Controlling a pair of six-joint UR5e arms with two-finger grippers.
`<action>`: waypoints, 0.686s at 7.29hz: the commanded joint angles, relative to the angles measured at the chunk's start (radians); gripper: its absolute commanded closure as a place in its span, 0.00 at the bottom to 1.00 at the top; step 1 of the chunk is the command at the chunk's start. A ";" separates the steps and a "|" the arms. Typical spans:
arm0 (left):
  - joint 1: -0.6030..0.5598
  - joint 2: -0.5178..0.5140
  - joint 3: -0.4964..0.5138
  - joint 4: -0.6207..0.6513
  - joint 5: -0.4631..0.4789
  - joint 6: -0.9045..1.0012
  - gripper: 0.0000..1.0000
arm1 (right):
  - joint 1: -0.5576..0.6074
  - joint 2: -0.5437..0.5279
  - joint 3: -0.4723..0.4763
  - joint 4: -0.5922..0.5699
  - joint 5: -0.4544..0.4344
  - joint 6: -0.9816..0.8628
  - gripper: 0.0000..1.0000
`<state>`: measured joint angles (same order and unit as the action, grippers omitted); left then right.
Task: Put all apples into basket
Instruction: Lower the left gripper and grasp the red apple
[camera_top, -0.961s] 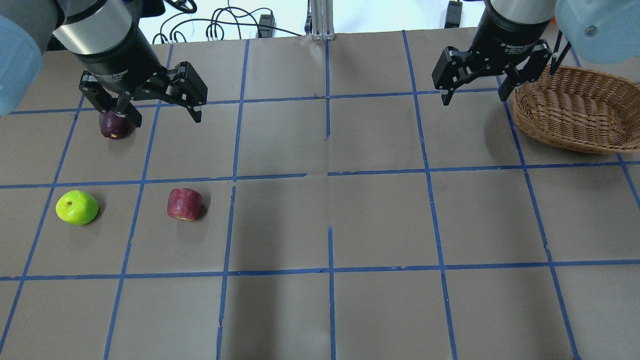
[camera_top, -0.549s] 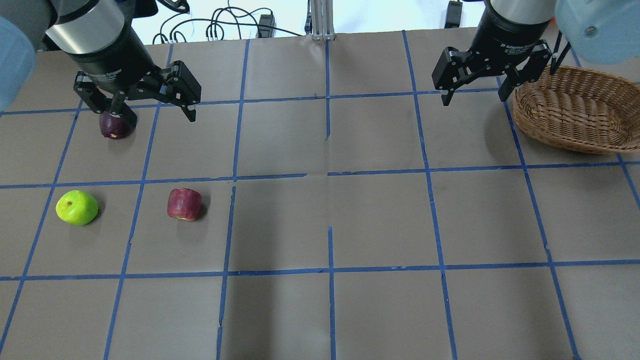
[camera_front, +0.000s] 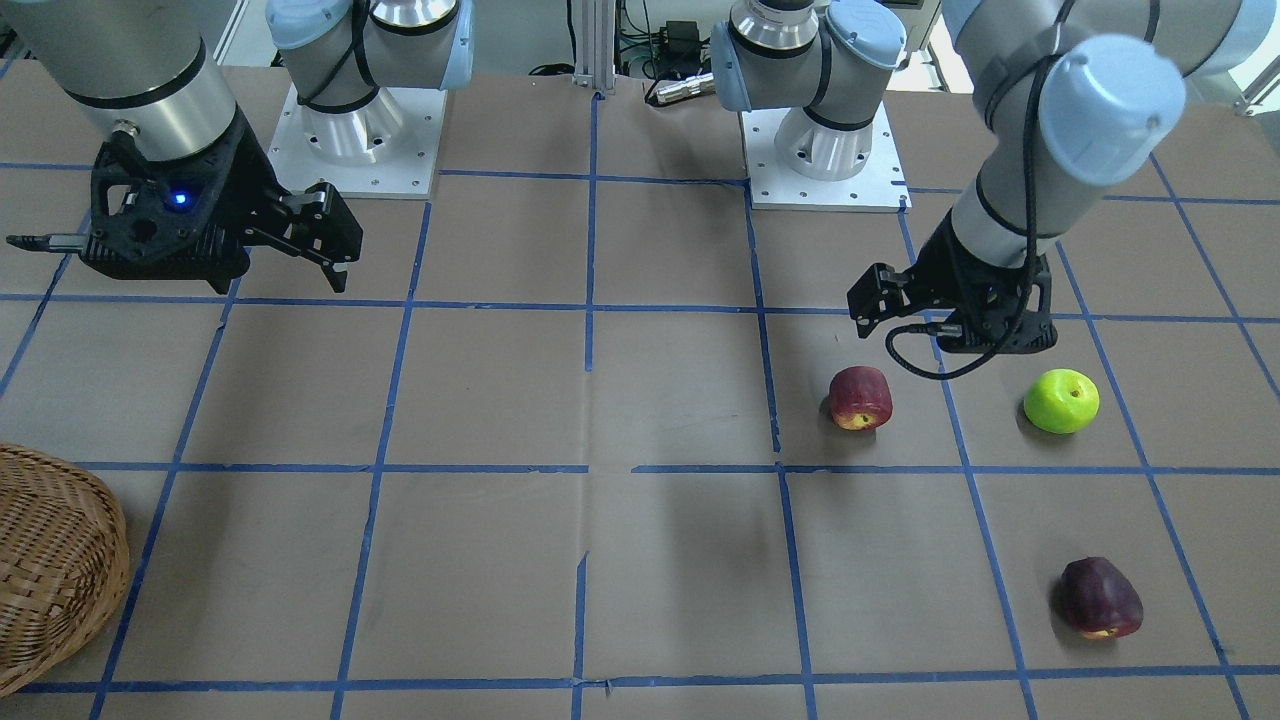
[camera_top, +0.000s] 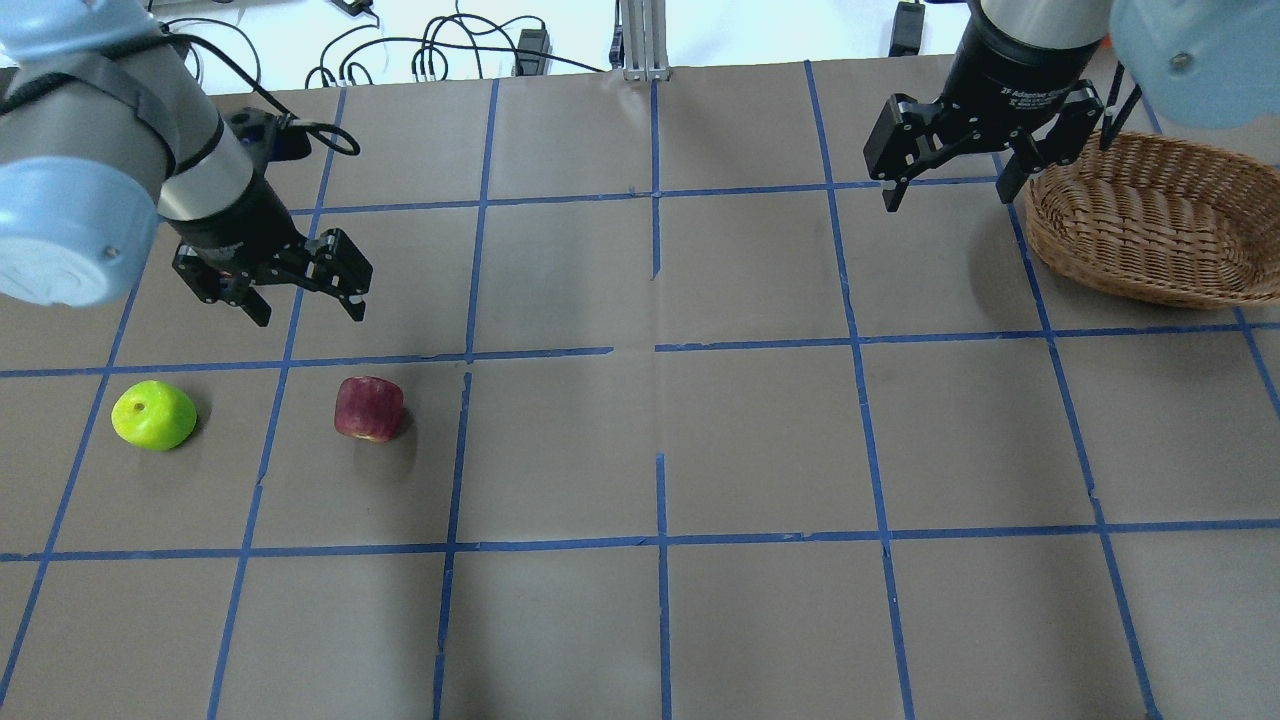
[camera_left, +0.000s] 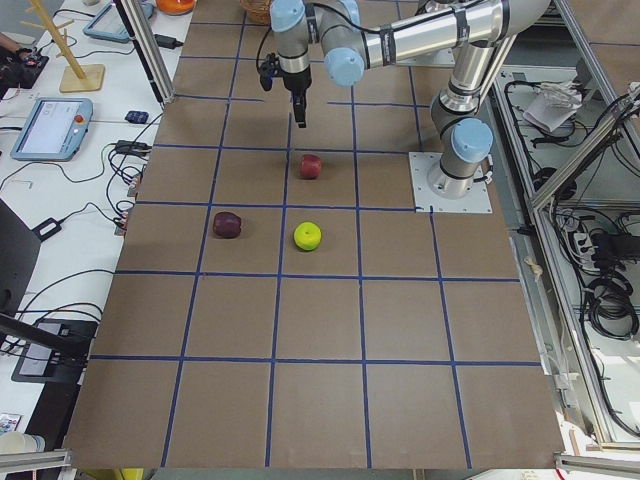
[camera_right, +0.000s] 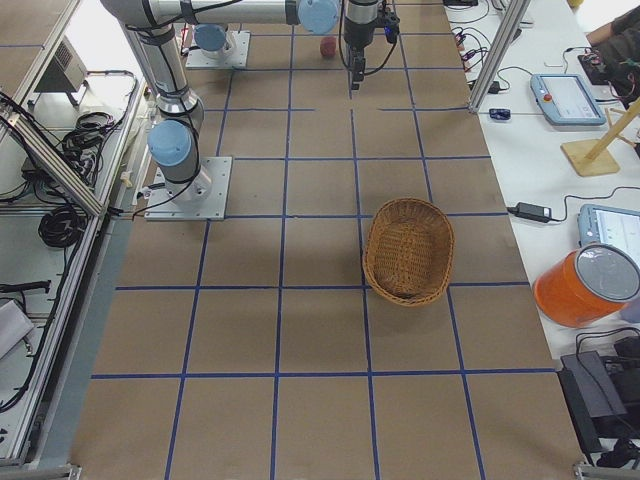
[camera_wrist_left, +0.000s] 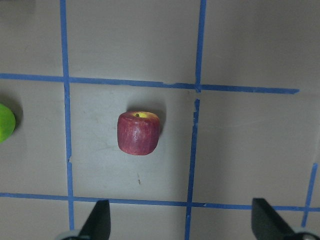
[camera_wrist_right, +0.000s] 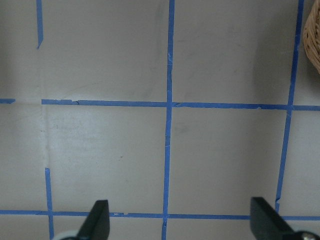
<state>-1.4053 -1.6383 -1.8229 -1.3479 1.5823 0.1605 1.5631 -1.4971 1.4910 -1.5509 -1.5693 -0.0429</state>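
Note:
The red apple (camera_top: 369, 408) lies on the table's left half, and also shows in the left wrist view (camera_wrist_left: 139, 133). The lime green apple (camera_top: 153, 414) lies to its left. The maroon apple (camera_front: 1100, 598) lies farther out; the left arm hides it in the overhead view. My left gripper (camera_top: 310, 314) is open and empty, above the table just beyond the red apple. The wicker basket (camera_top: 1150, 225) stands at the far right. My right gripper (camera_top: 945, 198) is open and empty, hovering just left of the basket.
The table is covered in brown paper with a blue tape grid (camera_top: 660, 350). Cables (camera_top: 440, 55) lie past the table's far edge. The arm bases (camera_front: 350, 130) stand on white plates at the robot's side.
My left gripper has moved from over the maroon apple toward the red apple and now covers the maroon apple in the overhead view. The right arm and the apples have not moved.

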 joint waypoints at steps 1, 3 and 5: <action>0.017 -0.049 -0.186 0.189 0.004 0.024 0.00 | 0.000 0.000 0.000 0.000 0.000 0.000 0.00; 0.017 -0.151 -0.193 0.254 0.054 0.025 0.00 | 0.000 0.000 0.000 0.000 0.000 0.000 0.00; 0.016 -0.219 -0.196 0.321 0.064 0.025 0.00 | 0.000 0.000 0.000 0.000 0.000 -0.002 0.00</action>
<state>-1.3886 -1.8119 -2.0156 -1.0661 1.6384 0.1853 1.5631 -1.4971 1.4910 -1.5509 -1.5693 -0.0433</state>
